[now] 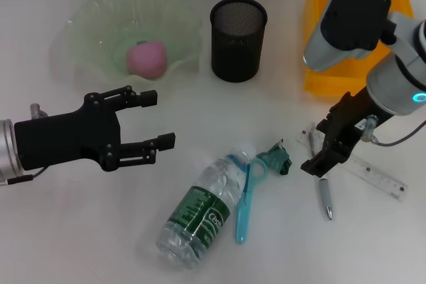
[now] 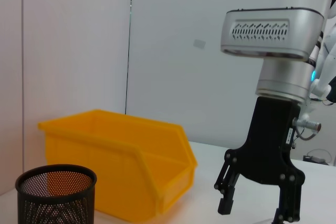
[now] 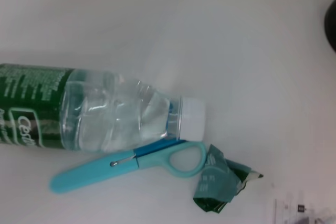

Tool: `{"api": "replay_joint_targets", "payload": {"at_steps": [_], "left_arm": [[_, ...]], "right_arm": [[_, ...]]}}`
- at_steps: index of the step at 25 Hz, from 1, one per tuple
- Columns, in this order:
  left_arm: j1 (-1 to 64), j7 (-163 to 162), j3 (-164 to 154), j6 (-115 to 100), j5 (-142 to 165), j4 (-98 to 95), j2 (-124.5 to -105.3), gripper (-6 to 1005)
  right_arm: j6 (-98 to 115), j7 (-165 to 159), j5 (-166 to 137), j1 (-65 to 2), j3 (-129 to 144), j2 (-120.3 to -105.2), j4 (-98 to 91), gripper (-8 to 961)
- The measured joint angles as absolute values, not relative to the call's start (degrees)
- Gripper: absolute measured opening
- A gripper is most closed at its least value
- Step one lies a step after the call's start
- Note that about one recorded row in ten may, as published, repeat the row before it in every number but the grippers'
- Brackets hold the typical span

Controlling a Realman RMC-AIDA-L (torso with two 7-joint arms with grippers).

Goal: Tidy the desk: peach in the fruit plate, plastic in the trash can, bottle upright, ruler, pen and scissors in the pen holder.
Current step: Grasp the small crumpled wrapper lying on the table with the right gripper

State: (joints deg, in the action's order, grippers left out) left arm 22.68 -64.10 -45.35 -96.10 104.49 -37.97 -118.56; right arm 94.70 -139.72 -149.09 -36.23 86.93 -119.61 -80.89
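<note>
Hovering right over the pen [image 1: 325, 197] and ruler [image 1: 373, 171], the right gripper [image 1: 324, 155] had its fingers spread with nothing in them. Left gripper [image 1: 152, 121] sat open too, near the fruit plate [image 1: 86, 24] where the peach [image 1: 147, 58] already was. Bottle [image 1: 200, 211] lay sideways, touching the scissors [image 1: 245, 197], with the crumpled plastic [image 1: 278, 159] just beside.

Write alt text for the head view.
On a white desk, the open right gripper hangs over a pen and ruler; the open left gripper hovers near a green plate holding a peach. A bottle lies beside teal scissors.
</note>
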Motion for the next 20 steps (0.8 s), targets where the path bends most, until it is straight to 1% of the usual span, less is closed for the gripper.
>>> {"api": "replay_joint_targets", "payload": {"at_steps": [20], "left_arm": [[21.8,-63.8,-45.1,-96.3,104.5,-38.0,-118.56,810]], "right_arm": [[86.5,-132.2,-147.8,-38.8,93.0,-119.67,-73.7,826]]}}
